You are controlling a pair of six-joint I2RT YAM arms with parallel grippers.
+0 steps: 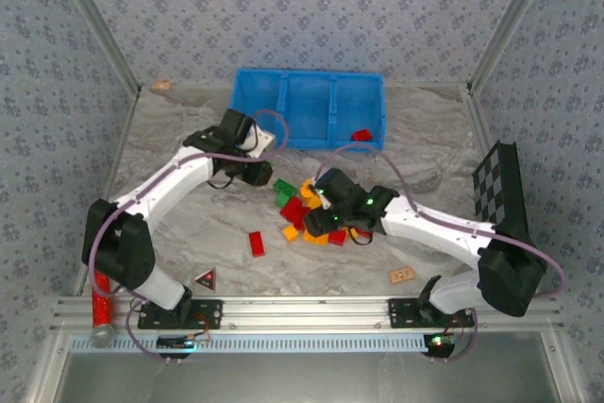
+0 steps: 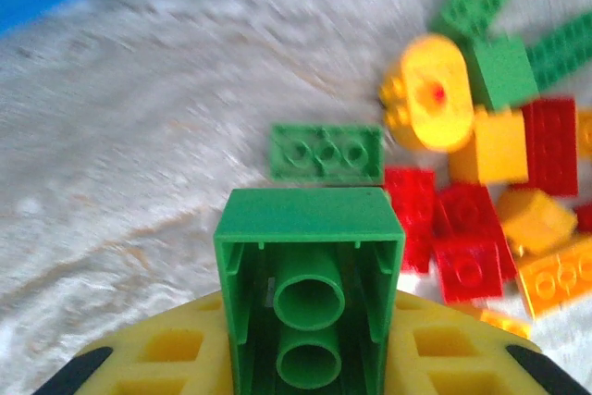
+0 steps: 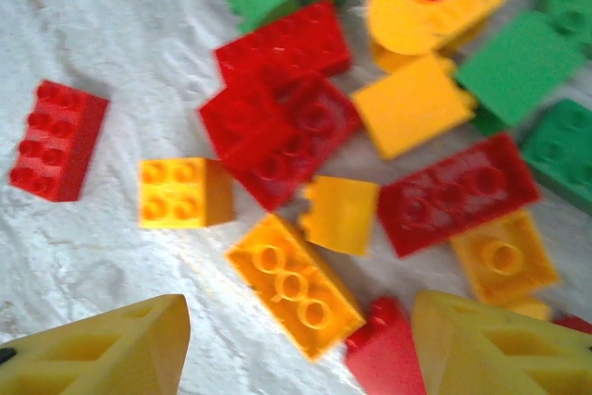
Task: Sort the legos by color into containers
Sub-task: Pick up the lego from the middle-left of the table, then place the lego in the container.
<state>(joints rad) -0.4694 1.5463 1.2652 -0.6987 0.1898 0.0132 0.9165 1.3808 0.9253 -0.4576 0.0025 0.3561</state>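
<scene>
While a green brick (image 2: 310, 256) is pinched between the yellow fingers (image 2: 157, 358) of the left gripper (image 2: 310, 344), its hollow underside turned to the wrist camera, the pile (image 1: 304, 214) of red, green and yellow-orange bricks is spread on the table (image 1: 179, 172) just right of that gripper and near of the blue bin (image 1: 307, 75). A flat green brick (image 2: 326, 153) is seen lying just beyond the held one, at the pile's left edge. The right gripper (image 3: 301, 349) is held over the pile with its fingers spread and nothing gripped; an orange brick (image 3: 294, 284) lies on the table under the gap. One red brick (image 1: 256, 243) is set apart on the pile's near left. Another red piece (image 1: 361, 135) is seen in the bin's right compartment, against the near wall.
</scene>
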